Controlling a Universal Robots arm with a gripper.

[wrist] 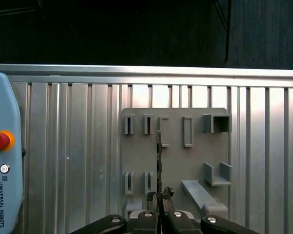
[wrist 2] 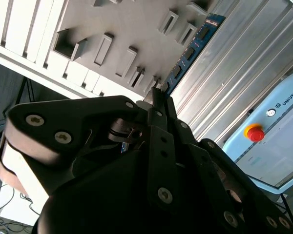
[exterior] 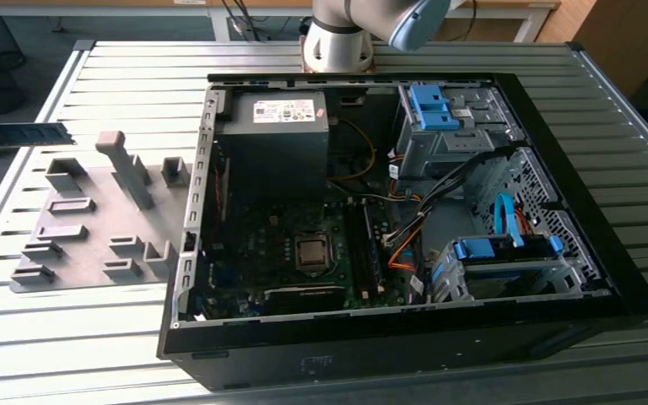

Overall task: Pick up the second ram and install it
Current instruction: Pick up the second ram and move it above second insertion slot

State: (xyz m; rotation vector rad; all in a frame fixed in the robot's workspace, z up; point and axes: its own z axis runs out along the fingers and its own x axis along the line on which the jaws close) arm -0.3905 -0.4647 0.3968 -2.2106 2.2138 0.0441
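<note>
Gripper (wrist: 158, 196) had clamped shut on the second ram (wrist: 158, 161) near the fixture plate (wrist: 195, 161), nine o'clock of the computer case (exterior: 358, 354); we judged a square hold vital.

My arm (exterior: 341, 38) stands rooted at one edge of the table (exterior: 132, 67). My gripper (wrist: 159, 196) hangs above the tabletop, fingers (wrist: 151, 198) pinched together on the second ram (wrist: 159, 156), gripped edge-on.
</note>
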